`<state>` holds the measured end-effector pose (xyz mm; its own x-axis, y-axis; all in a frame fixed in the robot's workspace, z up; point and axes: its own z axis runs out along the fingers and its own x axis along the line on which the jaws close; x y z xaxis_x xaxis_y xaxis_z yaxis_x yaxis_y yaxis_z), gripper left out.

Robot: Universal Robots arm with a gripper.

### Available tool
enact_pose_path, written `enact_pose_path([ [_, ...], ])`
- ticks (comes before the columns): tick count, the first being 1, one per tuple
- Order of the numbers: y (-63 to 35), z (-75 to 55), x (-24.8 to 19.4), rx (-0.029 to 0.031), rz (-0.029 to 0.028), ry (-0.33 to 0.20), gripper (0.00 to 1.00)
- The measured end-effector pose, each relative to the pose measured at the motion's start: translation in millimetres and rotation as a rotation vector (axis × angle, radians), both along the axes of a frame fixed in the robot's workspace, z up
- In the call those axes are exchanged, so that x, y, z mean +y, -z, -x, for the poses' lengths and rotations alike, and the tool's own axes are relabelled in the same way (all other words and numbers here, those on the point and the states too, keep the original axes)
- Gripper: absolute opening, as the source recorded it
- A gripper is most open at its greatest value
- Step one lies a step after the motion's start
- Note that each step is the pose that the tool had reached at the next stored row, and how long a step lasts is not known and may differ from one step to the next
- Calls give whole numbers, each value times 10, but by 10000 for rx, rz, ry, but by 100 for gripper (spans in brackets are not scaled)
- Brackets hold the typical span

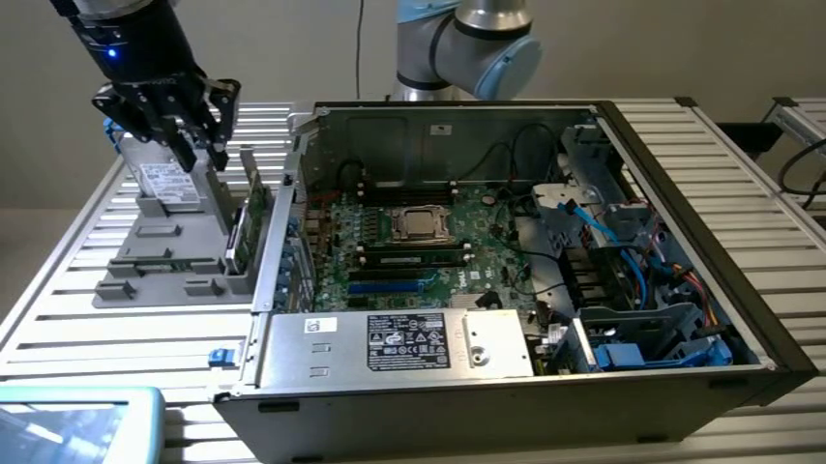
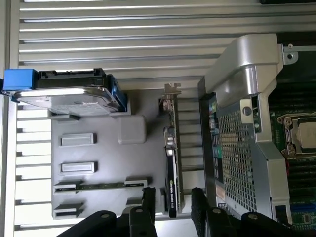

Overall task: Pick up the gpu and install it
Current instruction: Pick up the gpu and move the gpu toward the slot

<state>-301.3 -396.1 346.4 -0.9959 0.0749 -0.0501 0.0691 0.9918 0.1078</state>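
My gripper [image 2: 173, 200] hangs released, fingers apart above the gpu [image 2: 171, 158]. It stands on edge in the grey holder [image 2: 108, 153].

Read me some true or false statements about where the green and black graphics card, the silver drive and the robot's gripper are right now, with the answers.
1. The gpu, a thin green and black card with a silver end bracket, stands on edge in the grey plastic holder tray. True.
2. The gripper is shut on the gpu. False: it is open above the card and holds nothing.
3. The silver boxy drive with a white label sits inside the black computer case. False: it rests on the grey tray, outside the case.
4. The case lies open, showing its green motherboard. True.
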Motion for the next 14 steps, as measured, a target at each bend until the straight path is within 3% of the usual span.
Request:
enact_pose_path([
  [9,164,-17,31,0,0,17,44],
  [14,255,-16,90,5,3,38,44],
])
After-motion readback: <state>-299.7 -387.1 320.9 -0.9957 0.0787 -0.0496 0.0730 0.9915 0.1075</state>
